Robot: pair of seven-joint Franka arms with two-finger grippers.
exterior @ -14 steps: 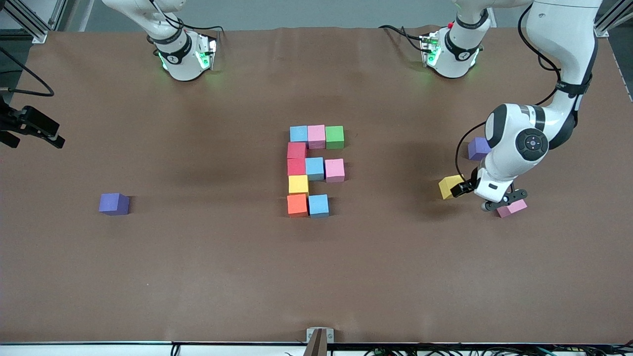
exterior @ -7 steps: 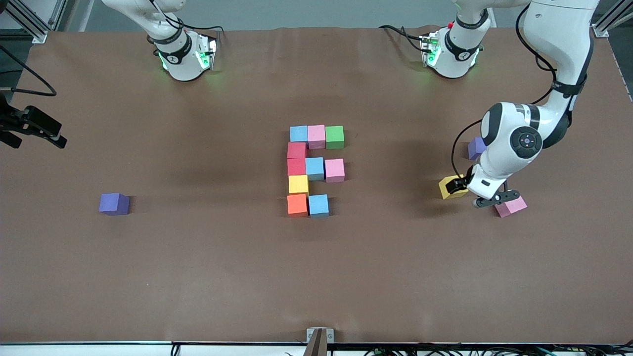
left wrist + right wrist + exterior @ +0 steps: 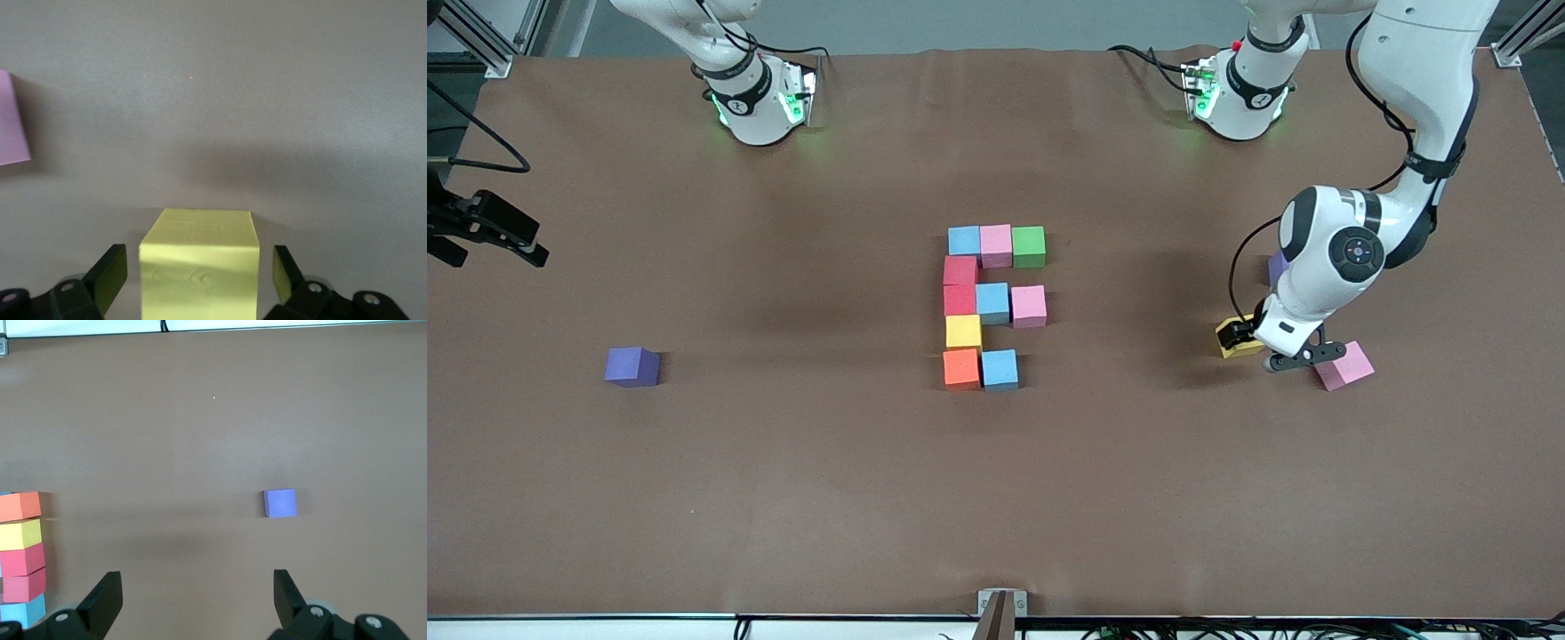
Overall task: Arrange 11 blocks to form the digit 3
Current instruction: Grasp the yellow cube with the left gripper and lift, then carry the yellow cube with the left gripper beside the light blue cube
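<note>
While the right arm just waits off at its own end of the table, the left gripper (image 3: pixel 1252 348) is down at the loose yellow cube (image 3: pixel 1232 342) toward the left arm's end. In the left wrist view that yellow cube (image 3: pixel 199 263) sits right between the fingers (image 3: pixel 109 275), with a sliver of gap on each side, so they're open around it, not clamped. A loose pink cube (image 3: pixel 1345 365) lies just beside the gripper, and a purple cube (image 3: pixel 1276 265) peeks out from under the arm.

Mid-table, the digit (image 3: pixel 993 305) has ten cubes so far: blue, pink, green across the farthest row, then two reds, blue and pink, a yellow, and orange plus blue in the nearest row, all touching.

Right gripper (image 3: pixel 193 603) hangs with fingers wide open, nothing between them. Another purple cube (image 3: pixel 631 366) sits alone toward the right arm's end.
</note>
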